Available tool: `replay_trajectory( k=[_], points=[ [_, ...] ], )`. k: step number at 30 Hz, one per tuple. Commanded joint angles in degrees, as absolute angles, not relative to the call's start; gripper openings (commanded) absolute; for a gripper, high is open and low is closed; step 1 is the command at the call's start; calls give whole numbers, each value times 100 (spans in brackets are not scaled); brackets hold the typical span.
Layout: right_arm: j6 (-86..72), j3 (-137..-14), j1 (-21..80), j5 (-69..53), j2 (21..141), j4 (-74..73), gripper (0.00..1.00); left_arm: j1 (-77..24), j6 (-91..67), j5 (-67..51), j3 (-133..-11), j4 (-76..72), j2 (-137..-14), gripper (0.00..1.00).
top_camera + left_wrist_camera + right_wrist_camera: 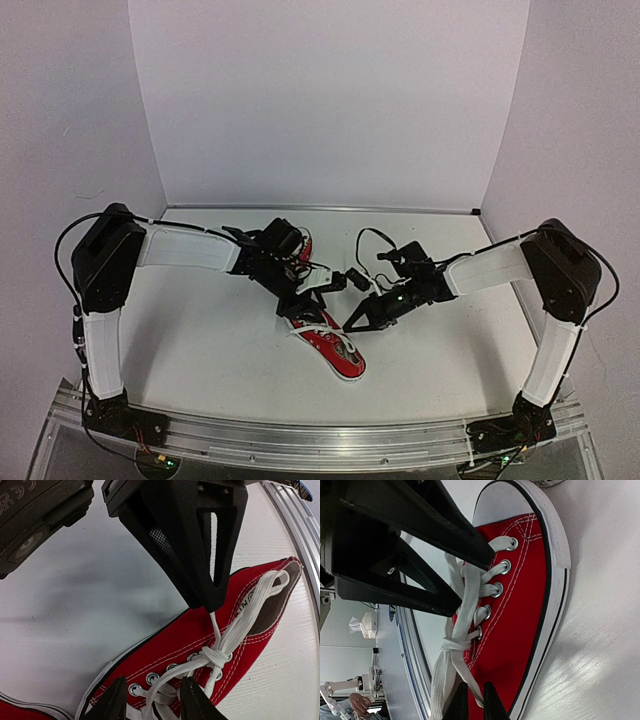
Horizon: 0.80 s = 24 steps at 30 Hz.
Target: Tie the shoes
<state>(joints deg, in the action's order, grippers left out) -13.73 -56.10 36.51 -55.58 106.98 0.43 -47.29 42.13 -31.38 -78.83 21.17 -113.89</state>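
Overhead, the near shoe [335, 352] lies on the white worktop [200, 340]. Its long axis runs on a diagonal, heel toward the aluminium rail [300, 435] and toe away to the far left. The far shoe [303, 245] shows only as a red patch behind the left wrist. Both arms fold inward, so that the left tool [305, 300] and the right tool [350, 322] meet over the near shoe. Plain pale walls [330, 100] close in the worktop on three sides.

From the left wrist, white letters on a black housing [30, 520] are cut off by the edge and cannot be read, and the print inside the shoe's collar is too small to make out. The near shoe [170, 645] stretches toward the rail [300, 525], with metal eyelets [151, 678] and a knot [214, 656] in its laces [250, 610]. The left tool [152, 697] has its fingers apart, straddling the laces. The right tool [210, 602] is pinched on a lace strand [215, 625] that rises from the knot.

From the right wrist, the near shoe [520, 605] has its white toe cap uppermost on the glossy worktop [600, 630]. The right tool [472, 702] is closed tight on the lace strand [470, 682] below the knot [452, 644]. The left tool [472, 585] is spread over the laces [465, 605]. Past the rail [405, 630] the room is blurred clutter.
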Motion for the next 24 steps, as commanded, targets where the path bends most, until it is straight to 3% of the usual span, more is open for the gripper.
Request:
replay_trajectory(
  k=[1, 9, 17, 24],
  points=[
    [-1310, -5752, 3630, -5691, 10856, 167, 7, -4702, 4412, -3300, -8162, 2265, -11443, 34],
    [-1322, -5783, 3632, -5704, 10866, 167, 0, -4702, 4480, -3521, -8140, 2232, -11418, 17],
    [-1327, -5740, 3632, -5670, 10774, 162, 0, -4701, 4613, -3507, -8097, 2364, -11325, 1],
    [-1336, -5730, 3633, -5665, 10765, 165, 0, -4701, 4632, -3428, -8100, 2382, -11312, 6]
  ],
)
